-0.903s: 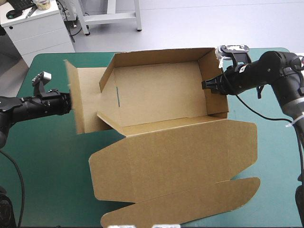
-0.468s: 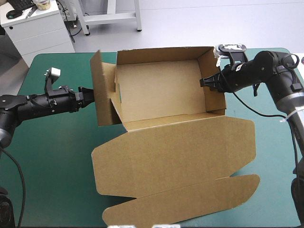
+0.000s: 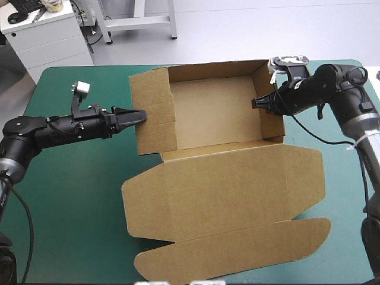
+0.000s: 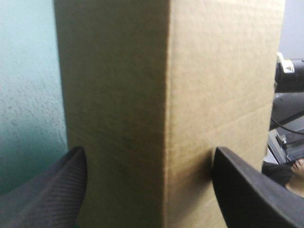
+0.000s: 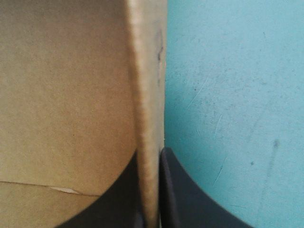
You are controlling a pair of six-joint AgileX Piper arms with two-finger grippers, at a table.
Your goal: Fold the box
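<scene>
The teal-green worktop [image 3: 71, 196] is being taken up mostly by the brown box [image 3: 214, 113], which is lying at the middle, nearer the far edge. The lid [image 3: 225, 184] is being left flat toward the near edge, and its tuck flap [image 3: 237, 252] is lying unfolded too. The tray part is being formed: the back wall and right wall [image 3: 265, 77] are standing, and the left wall [image 3: 155, 113] is being doubled inward over the tray's left side, not seen tucked down yet. The right wall is being clamped by the right pincer [image 3: 258, 102], fingers all but together on the board's top edge. The left pincer [image 3: 135, 114] is being held against the left wall's outer face, fingers apart, with board filling the gap in the wrist view; nothing is being gripped there. Progress is being judged as roughly halfway: the left wall's tuck is not yet done, the front wall cannot be made out, and the lid is untouched.
</scene>
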